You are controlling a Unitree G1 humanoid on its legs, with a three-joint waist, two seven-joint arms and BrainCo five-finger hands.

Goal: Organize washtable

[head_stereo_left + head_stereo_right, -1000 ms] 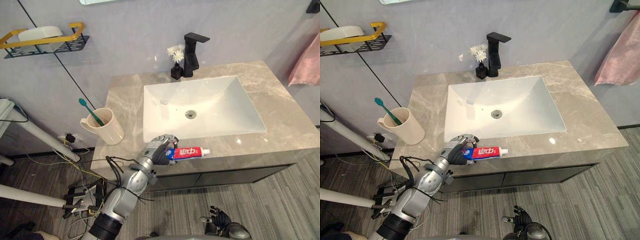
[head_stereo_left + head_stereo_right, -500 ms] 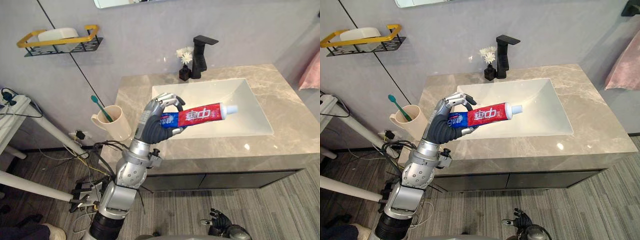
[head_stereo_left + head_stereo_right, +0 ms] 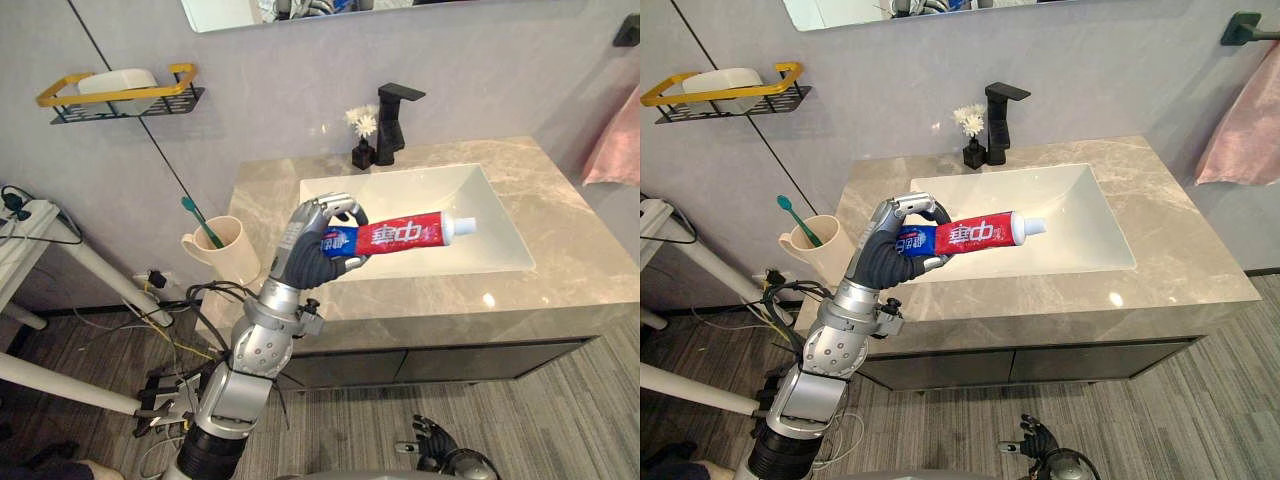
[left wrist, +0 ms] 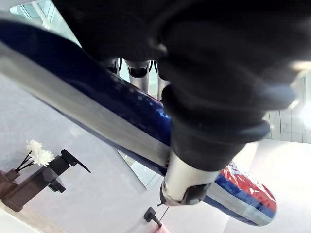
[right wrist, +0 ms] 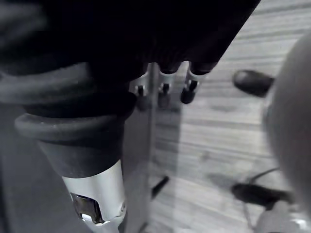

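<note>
A red, white and blue toothpaste tube [image 3: 400,234] is held level in the air, cap pointing right over the white sink [image 3: 440,192]. My left hand [image 3: 308,252] is shut on its blue tail end, above the front left of the marble counter [image 3: 560,270]. In the left wrist view the tube [image 4: 121,126] runs across under the curled fingers. A beige cup [image 3: 230,252] with a teal toothbrush [image 3: 200,222] stands on the counter's left edge, left of the hand. My right hand [image 3: 440,462] hangs low near the floor, fingers [image 5: 165,90] relaxed and holding nothing.
A black faucet [image 3: 393,118] and a small dark vase of white flowers [image 3: 362,148] stand behind the sink. A gold-rimmed wall shelf [image 3: 120,95] with a white soap dish hangs at the upper left. A pink towel [image 3: 1240,120] hangs at the right.
My left hand has lifted the toothpaste tube off the counter's front edge and now holds it in the air. The camera has also shifted.
</note>
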